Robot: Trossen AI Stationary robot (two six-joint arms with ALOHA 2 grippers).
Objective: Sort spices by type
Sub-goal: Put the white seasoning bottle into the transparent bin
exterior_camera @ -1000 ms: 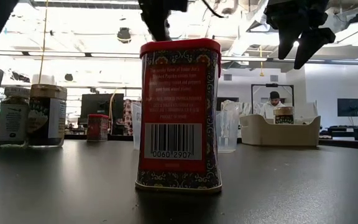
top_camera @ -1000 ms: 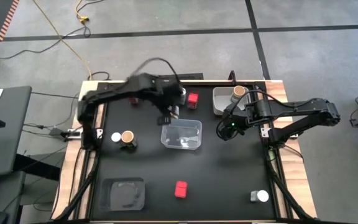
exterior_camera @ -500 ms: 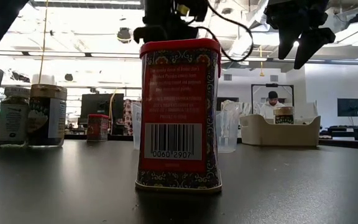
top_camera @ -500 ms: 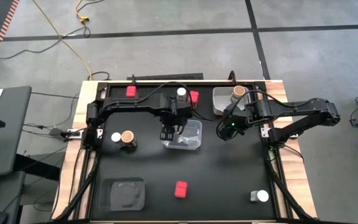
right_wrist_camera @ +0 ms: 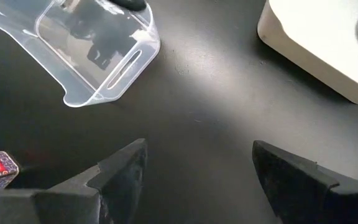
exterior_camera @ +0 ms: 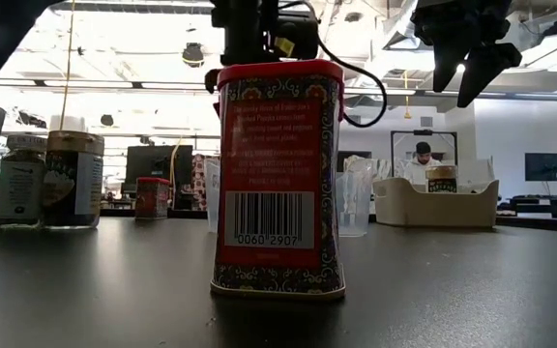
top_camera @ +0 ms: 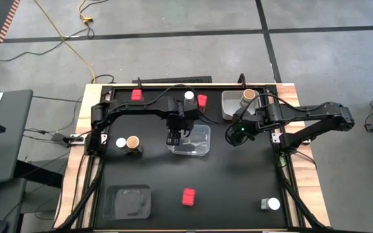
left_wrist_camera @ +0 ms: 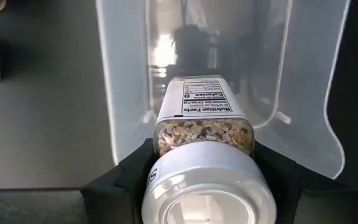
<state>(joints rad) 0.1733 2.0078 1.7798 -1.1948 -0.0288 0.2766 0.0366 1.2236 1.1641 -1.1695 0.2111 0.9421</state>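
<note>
A black table (top_camera: 225, 188) stands on a grey concrete floor with dark seams. From above, my left gripper (top_camera: 173, 138) hangs over the near-left edge of the clear tray (top_camera: 199, 145) at mid-table, clamped on a clear jar with a white lid (top_camera: 188, 96). My right gripper (top_camera: 233, 137) waits just right of that tray, fingers apart and empty. Behind it a tan-brown jar (top_camera: 248, 96) stands in the white tray (top_camera: 228, 107). A red tin (top_camera: 202, 101) sits near the back edge, another (top_camera: 136, 95) further left. A white-lidded jar (top_camera: 120, 143) and a tan-brown jar (top_camera: 133, 142) stand touching at the left. At the front lie a grey tray (top_camera: 129, 201), a red tin (top_camera: 188, 197) and a white-lidded jar (top_camera: 272, 204).

At table height, the front red tin (exterior_camera: 280, 179) fills the middle, and a person (exterior_camera: 421, 160) sits far behind.

My left wrist shows the jar (left_wrist_camera: 202, 165) gripped between my fingers (left_wrist_camera: 114, 186), its base pointing into the clear tray (left_wrist_camera: 303, 74).

My right wrist shows spread fingers (right_wrist_camera: 120, 171) over bare table, the clear tray (right_wrist_camera: 98, 56) and the white tray (right_wrist_camera: 316, 43) ahead.
</note>
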